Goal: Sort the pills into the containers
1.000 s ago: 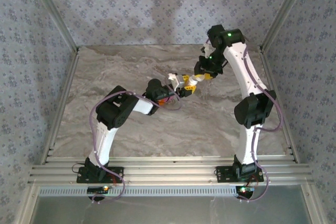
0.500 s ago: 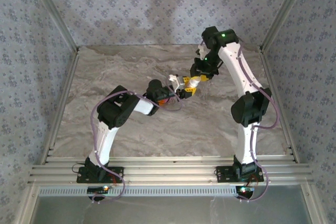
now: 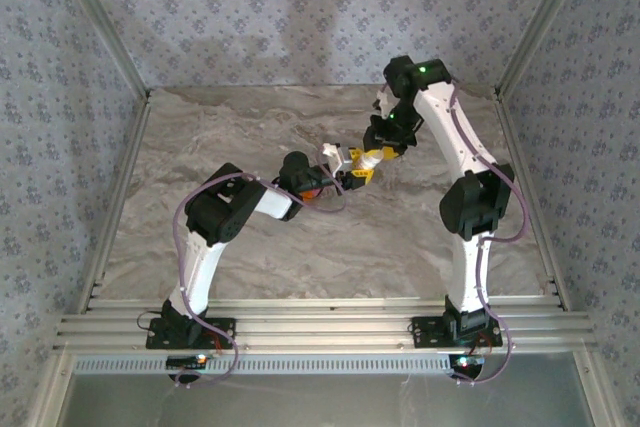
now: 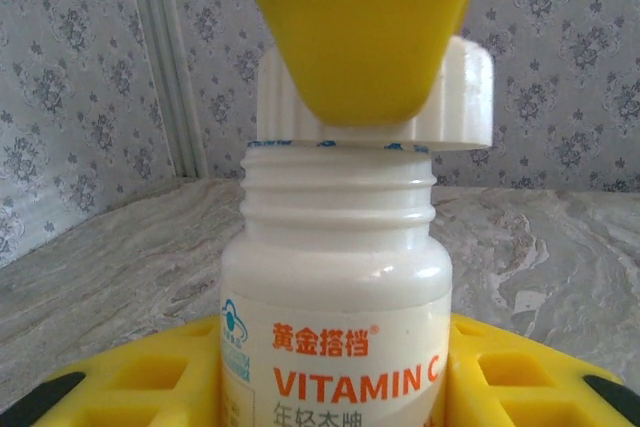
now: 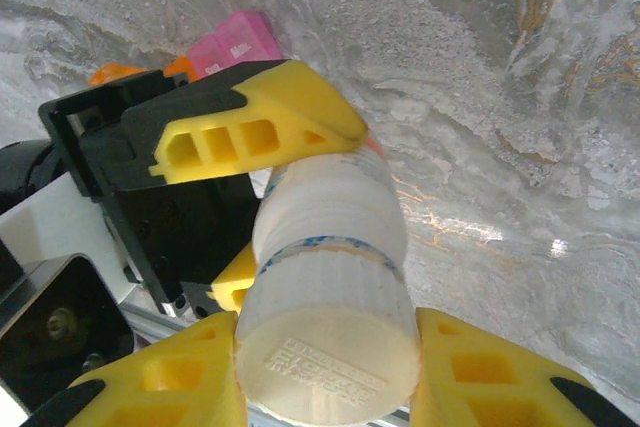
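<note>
White plastic vitamin bottle [image 4: 335, 287] looks light, rigid, slick: left pincer [image 4: 330, 392] clamps its body, right pincer [image 5: 325, 382] pinches the ribbed white cap [image 5: 325, 312], the surest hold.

bottle [image 4: 335, 287]: base cut off at lower picture edge, label text partly lost; cap [image 4: 460, 97]: front hidden behind yellow finger [image 4: 360, 27]; containers [image 5: 235, 42]: mostly hidden behind left gripper [image 5: 295, 202]

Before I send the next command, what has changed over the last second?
The right arm leaned slightly left, toward the left arm. Nothing was grasped or released: the right fingers still clamp the white cap, and the left fingers still hold the vitamin bottle. The left arm stayed put.
</note>
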`<state>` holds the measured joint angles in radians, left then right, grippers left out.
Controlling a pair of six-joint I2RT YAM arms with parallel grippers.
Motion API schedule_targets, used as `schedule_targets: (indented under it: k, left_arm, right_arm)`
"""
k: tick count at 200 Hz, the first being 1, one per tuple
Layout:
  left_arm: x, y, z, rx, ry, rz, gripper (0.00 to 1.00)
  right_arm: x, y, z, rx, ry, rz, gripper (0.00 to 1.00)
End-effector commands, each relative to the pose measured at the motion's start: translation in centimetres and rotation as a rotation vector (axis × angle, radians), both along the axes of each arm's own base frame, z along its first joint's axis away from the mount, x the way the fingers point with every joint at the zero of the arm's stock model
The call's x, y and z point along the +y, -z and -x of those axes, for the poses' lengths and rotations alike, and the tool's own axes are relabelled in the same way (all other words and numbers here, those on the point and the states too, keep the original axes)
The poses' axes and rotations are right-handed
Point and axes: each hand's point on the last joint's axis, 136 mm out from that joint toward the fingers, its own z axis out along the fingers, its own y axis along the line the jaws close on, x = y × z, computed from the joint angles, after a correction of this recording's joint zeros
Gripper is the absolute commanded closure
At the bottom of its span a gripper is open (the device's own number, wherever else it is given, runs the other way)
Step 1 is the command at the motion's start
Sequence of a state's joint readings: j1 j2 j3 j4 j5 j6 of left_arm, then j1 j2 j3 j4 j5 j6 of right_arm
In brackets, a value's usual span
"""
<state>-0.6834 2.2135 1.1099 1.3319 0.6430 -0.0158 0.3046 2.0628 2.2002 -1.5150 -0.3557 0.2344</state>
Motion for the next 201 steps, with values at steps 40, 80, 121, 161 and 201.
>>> schedule_targets:
  k: [40, 80, 121, 161, 201]
  left_arm:
    - [-0.1, -4.8, 1.4, -0.120, 0.036, 0.070, 1.00]
    - [-0.7, -4.6, 1.9, -0.128, 0.047, 0.054, 1.00]
    - [-1.1, -4.7, 2.1, -0.135, 0.047, 0.053, 1.00]
    - [-1.2, -4.9, 1.8, -0.146, 0.032, 0.050, 1.00]
    - [-1.0, -5.1, 1.4, -0.157, 0.018, 0.045, 1.00]
  right_arm:
    - [-1.1, 0.4, -0.2, 0.001, 0.012, 0.002, 0.67]
    - [-0.2, 0.3, 0.1, 0.000, -0.017, -0.015, 0.67]
    - [0.6, 0.7, 0.4, 0.013, -0.036, -0.022, 0.67]
    - [0.5, 1.0, 1.4, 0.035, -0.036, -0.021, 0.67]
    - [-0.8, 0.7, 2.0, 0.037, -0.004, -0.011, 0.67]
